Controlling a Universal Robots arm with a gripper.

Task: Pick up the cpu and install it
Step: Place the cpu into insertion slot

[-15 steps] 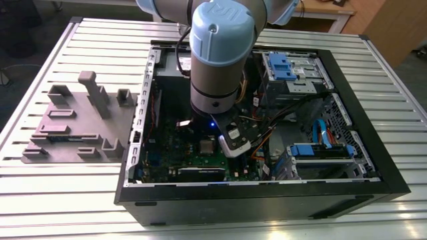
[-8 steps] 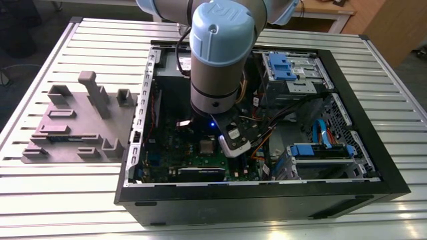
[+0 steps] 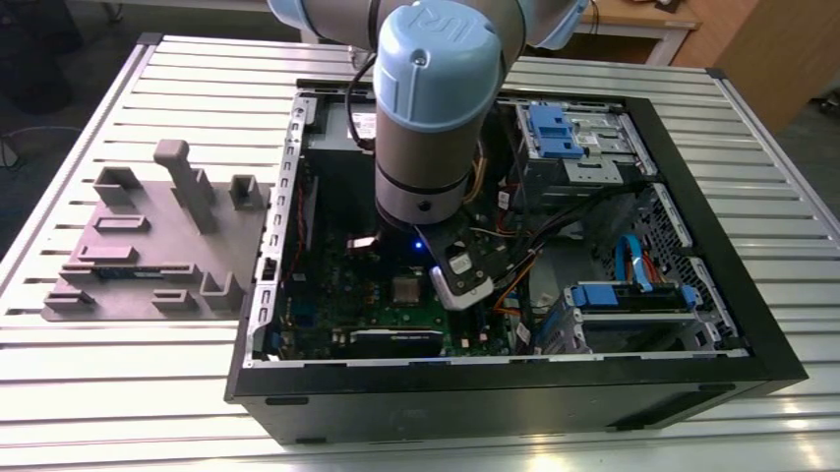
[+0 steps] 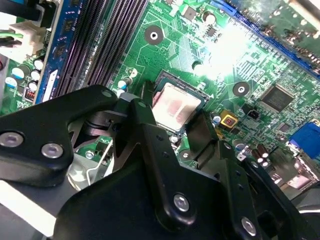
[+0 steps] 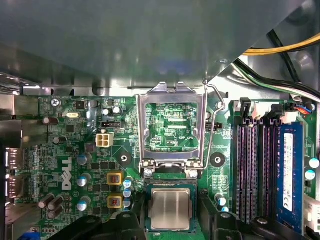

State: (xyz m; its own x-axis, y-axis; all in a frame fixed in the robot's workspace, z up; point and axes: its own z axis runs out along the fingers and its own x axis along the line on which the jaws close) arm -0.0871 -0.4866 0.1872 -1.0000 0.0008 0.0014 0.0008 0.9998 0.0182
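cpu flat in socket, metal top up | gripper spread open, straddling it

A worktop of pale metal slats, running lengthwise from the exterior view's left to its right, carries two things. A black computer case lies on its side with the open face up, covering the middle and the exterior view's right of the worktop and reaching close to the near edge. Just beside it, towards the exterior view's left edge, a flat grey fixture plate with several upright grey blocks lies on the slats.
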